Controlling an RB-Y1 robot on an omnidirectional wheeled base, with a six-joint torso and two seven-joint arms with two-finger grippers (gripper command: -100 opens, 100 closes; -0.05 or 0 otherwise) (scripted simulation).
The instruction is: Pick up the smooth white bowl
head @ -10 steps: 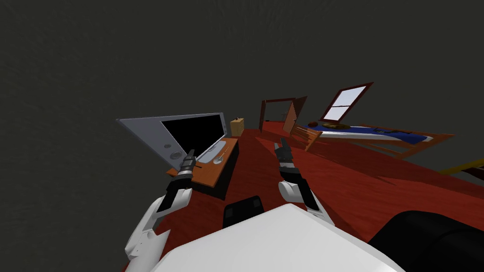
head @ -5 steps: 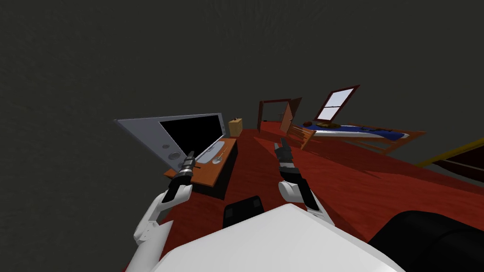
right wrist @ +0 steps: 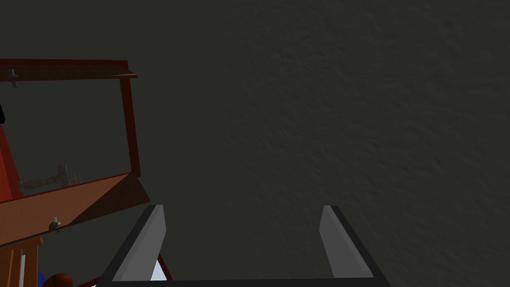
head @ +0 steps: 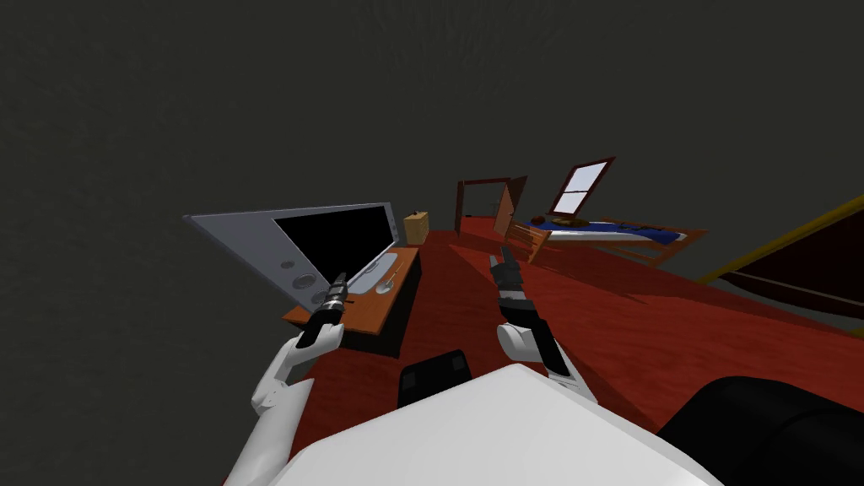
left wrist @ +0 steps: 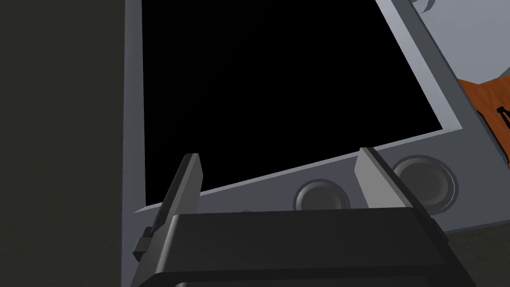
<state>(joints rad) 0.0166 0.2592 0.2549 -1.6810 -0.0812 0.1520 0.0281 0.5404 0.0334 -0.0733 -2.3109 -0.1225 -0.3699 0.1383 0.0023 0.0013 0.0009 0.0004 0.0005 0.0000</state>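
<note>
The white bowl is, by my reading, the small pale rounded shape on the low orange-wood surface, just beside the grey oval foot of the television. It is too small for you to confirm rim or depth. It lies farther off than the left end effector and slightly to its right. It is well left of the right end effector, so your left arm is the nearer one. The left end effector stands wide and empty. Its thin grey blades aim at the black screen and the round speaker rings in the grey bezel, not down at the surface, so you would likely have to swing right and tip down. A round bowl has no long axis, so any line over the rim should serve. It looks smooth and hard, probably slippery between flat blades. The right end effector, also wide and empty, hangs over the red floor.
</note>
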